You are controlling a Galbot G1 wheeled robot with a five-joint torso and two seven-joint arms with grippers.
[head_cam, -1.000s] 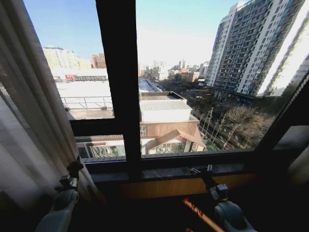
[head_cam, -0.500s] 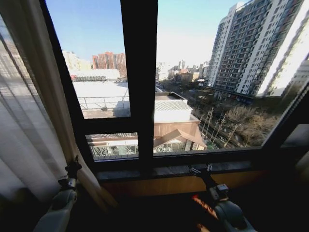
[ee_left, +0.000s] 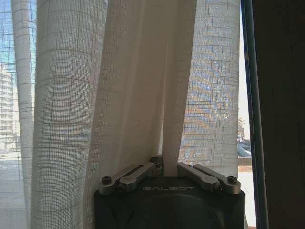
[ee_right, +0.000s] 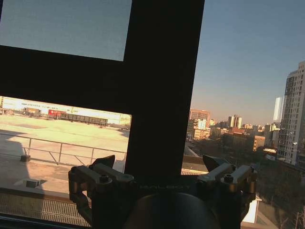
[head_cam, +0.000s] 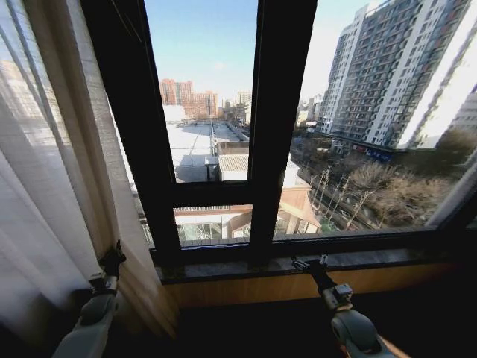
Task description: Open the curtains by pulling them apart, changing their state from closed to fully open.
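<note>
Left wrist view: left gripper (ee_left: 162,168) jaws pinch a curtains (ee_left: 119,86) fold | right gripper (ee_right: 162,167) jaws spread, apart from fabric

The right gripper (ee_right: 162,168) holds its fingers (ee_right: 102,164) spread wide apart, with the black window frame (ee_right: 162,86) directly ahead, rising between them.

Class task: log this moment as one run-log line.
left end effector: shut on curtain, window's left | right end effector: open, facing window frame | glass mostly uncovered

support: window sill (head_cam: 358,262) | dark, below black window frame (head_cam: 276,149) | nothing lying on it
</note>
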